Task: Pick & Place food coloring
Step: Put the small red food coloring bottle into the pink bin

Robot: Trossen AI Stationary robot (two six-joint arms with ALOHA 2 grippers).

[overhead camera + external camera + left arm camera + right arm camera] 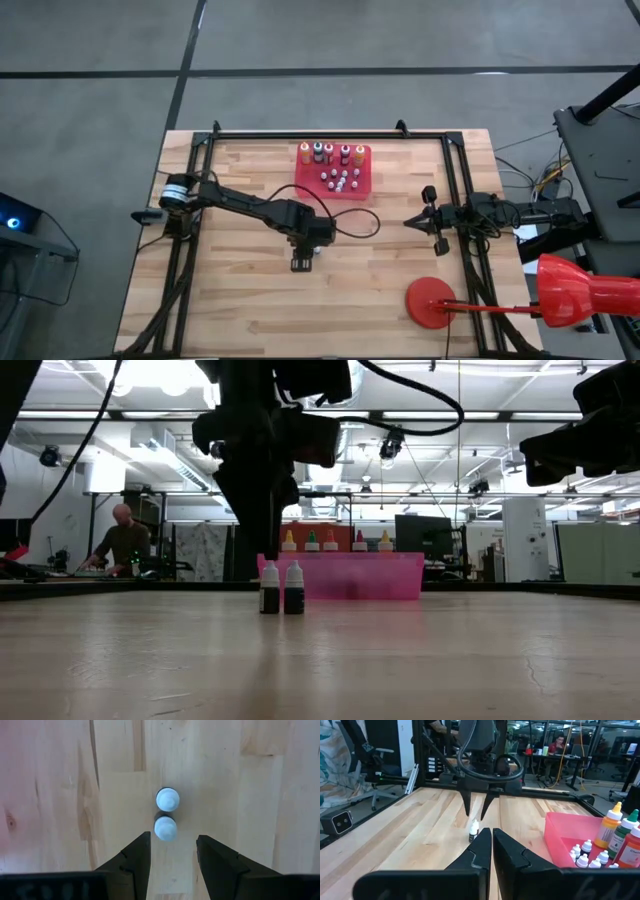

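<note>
two small dark food coloring bottles (281, 588) are standing side by side on the wooden table (420, 660), touching or nearly so, in front of the pink tray (360, 576). left gripper (172, 851) is hovering directly above them, its fingers parted and holding nothing. more bottles are sitting in that tray (335, 172), taller ones probably along its far edge. right gripper (491, 847) is waiting at the table's right side, fingers pressed together and empty.
</note>
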